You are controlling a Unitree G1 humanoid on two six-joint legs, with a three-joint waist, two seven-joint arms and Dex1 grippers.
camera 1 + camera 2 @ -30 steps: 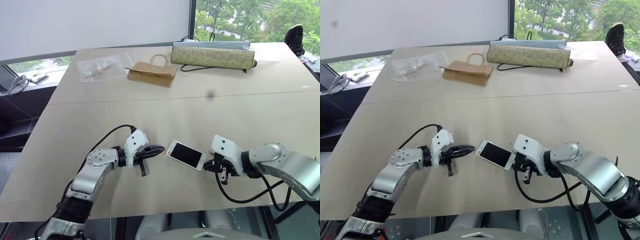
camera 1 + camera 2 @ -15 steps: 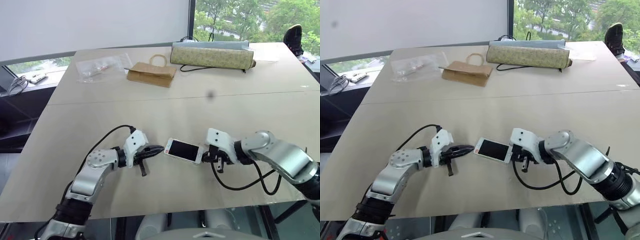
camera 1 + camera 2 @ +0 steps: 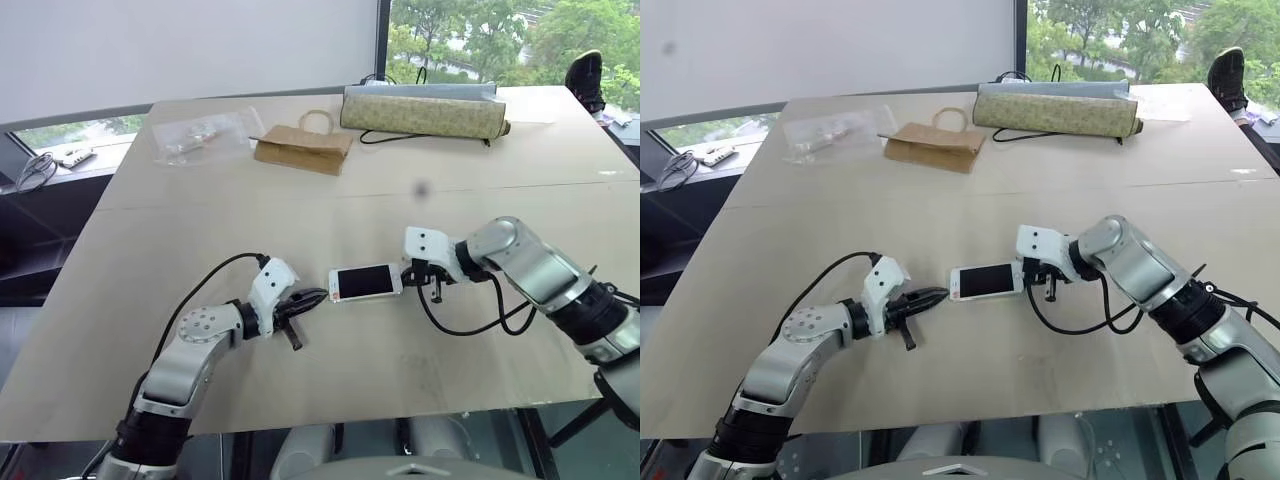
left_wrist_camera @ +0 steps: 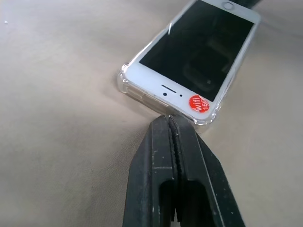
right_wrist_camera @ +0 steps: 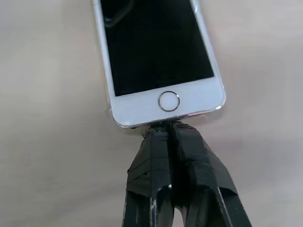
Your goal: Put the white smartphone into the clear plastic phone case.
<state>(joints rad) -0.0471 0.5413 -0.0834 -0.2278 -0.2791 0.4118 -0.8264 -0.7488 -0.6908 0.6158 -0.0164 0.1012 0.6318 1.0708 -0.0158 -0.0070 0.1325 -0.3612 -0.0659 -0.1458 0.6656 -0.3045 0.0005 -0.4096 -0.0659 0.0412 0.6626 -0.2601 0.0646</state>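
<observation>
— Look, the white smartphone (image 3: pixel 365 283) has turned. A moment ago it lay slanted on the table (image 3: pixel 300 200), and now it lies almost straight across, between the two arms.

— Who turned it?

— The right gripper (image 3: pixel 412 281). Its arm swung forward and pushed the home-button end round. Its two black fingers are pressed tight together, with nothing between them, and the tips touch that end of the phone.

— And the other one?

— The left gripper (image 3: pixel 318 297) is pinched closed too, holding nothing. Its tip sits right at the end with the red sticker (image 4: pixel 198 103).

— Where is the clear plastic phone case (image 4: pixel 124 80)?

— Around the phone. You can see a shiny clear rim hugging the corners by the sticker.

— So is it done?

— Nearly, I think. The phone sits inside the case, squeezed from both ends. I can't tell if every corner has snapped in, so maybe one more push.
</observation>
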